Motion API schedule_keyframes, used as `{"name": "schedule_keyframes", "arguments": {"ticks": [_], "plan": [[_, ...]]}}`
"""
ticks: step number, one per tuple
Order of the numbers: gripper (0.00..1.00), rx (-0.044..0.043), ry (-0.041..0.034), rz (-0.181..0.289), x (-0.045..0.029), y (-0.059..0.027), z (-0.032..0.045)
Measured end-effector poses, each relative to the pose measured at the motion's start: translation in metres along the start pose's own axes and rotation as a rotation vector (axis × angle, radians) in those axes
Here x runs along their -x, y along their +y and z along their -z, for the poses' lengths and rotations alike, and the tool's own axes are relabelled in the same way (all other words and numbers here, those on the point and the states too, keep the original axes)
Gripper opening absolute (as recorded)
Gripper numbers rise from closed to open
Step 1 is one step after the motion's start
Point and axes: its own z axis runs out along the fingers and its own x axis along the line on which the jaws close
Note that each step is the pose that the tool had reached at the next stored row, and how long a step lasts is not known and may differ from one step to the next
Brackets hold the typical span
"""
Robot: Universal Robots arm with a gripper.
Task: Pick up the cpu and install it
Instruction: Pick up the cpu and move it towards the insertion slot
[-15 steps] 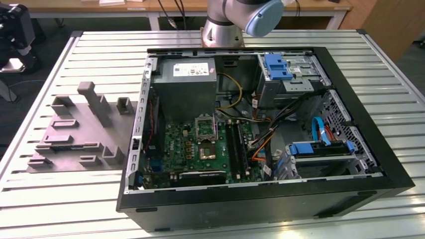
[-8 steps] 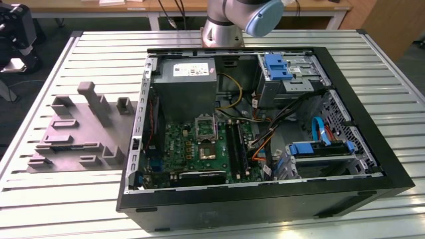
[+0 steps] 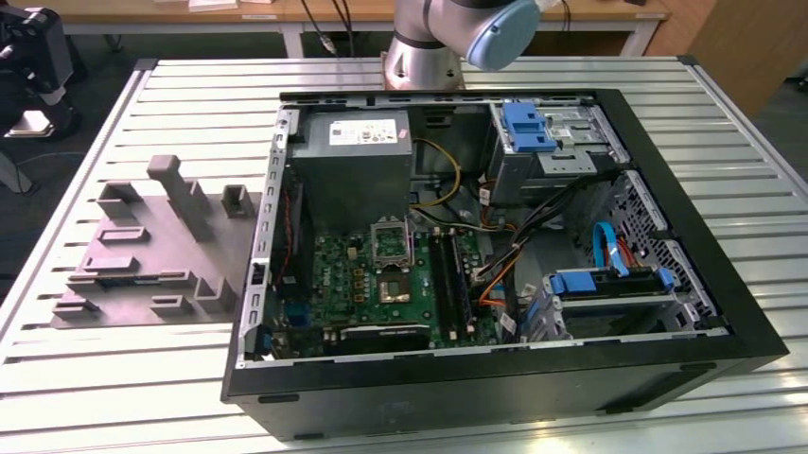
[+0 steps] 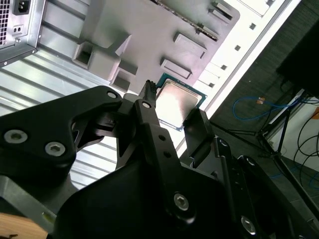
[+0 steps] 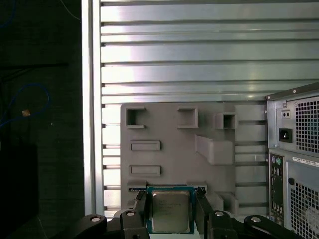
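My gripper (image 5: 171, 210) is closed to a narrow span on the cpu (image 5: 170, 213), with one black finger (image 5: 201, 209) pressed against each of two opposite edges. The chip lies flat between my fingertips, and in both wrist views its pale metal top faces the camera. Just beyond my fingertips is the grey moulded tray (image 5: 174, 149), resting on the slatted aluminium table (image 5: 199, 50). Whether the cpu touches the tray I cannot tell. To one side of my gripper stands the computer case (image 5: 294, 149). In the exterior view the green motherboard (image 3: 378, 284) lies inside it.
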Motion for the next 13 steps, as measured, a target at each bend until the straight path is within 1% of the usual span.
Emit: {"name": "schedule_keyframes", "arguments": {"ticks": [13], "plan": [[0.47, 0.0, 0.0, 0.0, 0.0043, 0.0002, 0.0]]}}
